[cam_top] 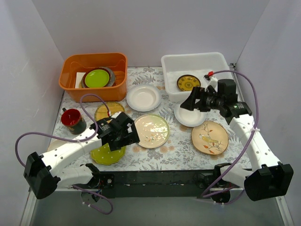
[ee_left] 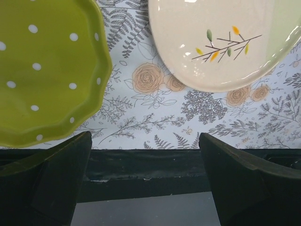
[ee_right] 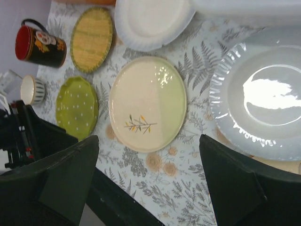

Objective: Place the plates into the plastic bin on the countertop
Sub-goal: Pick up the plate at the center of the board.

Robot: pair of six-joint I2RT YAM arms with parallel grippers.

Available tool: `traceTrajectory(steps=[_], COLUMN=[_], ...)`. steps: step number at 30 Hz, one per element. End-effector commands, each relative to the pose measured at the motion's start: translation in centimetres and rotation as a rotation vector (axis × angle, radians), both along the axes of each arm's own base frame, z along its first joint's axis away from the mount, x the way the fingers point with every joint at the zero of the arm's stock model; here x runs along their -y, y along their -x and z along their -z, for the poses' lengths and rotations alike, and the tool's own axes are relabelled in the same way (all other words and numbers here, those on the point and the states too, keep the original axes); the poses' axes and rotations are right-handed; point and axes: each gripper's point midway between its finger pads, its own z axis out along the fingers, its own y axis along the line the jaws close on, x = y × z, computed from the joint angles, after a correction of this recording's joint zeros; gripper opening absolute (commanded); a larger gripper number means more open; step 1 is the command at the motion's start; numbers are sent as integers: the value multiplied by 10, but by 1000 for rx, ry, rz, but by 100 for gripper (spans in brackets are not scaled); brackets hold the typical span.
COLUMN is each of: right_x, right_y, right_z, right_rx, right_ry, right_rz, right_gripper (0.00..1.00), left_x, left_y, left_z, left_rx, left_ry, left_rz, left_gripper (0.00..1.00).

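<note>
The translucent white bin (cam_top: pixel 214 63) stands at the back right with a mustard yellow plate (cam_top: pixel 188 83) inside. On the fern-print countertop (cam_top: pixel 176 153) lie a white plate (cam_top: pixel 144 97), a ribbed white plate (cam_top: pixel 189 117), a pale green and cream plate (cam_top: pixel 152 130), a cream floral plate (cam_top: pixel 209 137), a woven straw-yellow plate (cam_top: pixel 106 109) and a dotted lime-green plate (cam_top: pixel 104 155). My left gripper (cam_top: pixel 124 140) is open and empty, between the dotted plate (ee_left: pixel 47 70) and the pale green plate (ee_left: pixel 221 42). My right gripper (cam_top: pixel 187 102) is open and empty, above the ribbed white plate (ee_right: pixel 263 99).
An orange tub (cam_top: pixel 93 63) at the back left holds a plain lime-green plate on grey dishes. A red mug (cam_top: pixel 73 118) stands at the left, and a small striped cup (ee_right: pixel 30 89) shows near it. The table's black front edge (ee_left: pixel 146 174) lies under my left gripper.
</note>
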Motion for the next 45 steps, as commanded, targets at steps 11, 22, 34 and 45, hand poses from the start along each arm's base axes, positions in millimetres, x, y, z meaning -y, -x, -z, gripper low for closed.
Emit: traceTrajectory(steps=[11, 22, 34, 45], right_x=[-37, -69, -69, -73], right_y=[53, 68, 47, 39], right_z=[92, 141, 177, 203], right_rx=[-133, -207, -248, -294], right_ry=[-24, 9, 102, 115], right_rz=[-31, -68, 16, 45], right_gripper=[87, 81, 81, 67], left_x=[35, 25, 23, 15], left_y=[-53, -92, -92, -79], left_z=[-14, 2, 50, 85], left_rx=[108, 103, 3, -74], left_ry=[78, 101, 41, -2], left_rz=[25, 28, 21, -4], left_gripper=[95, 65, 0, 0])
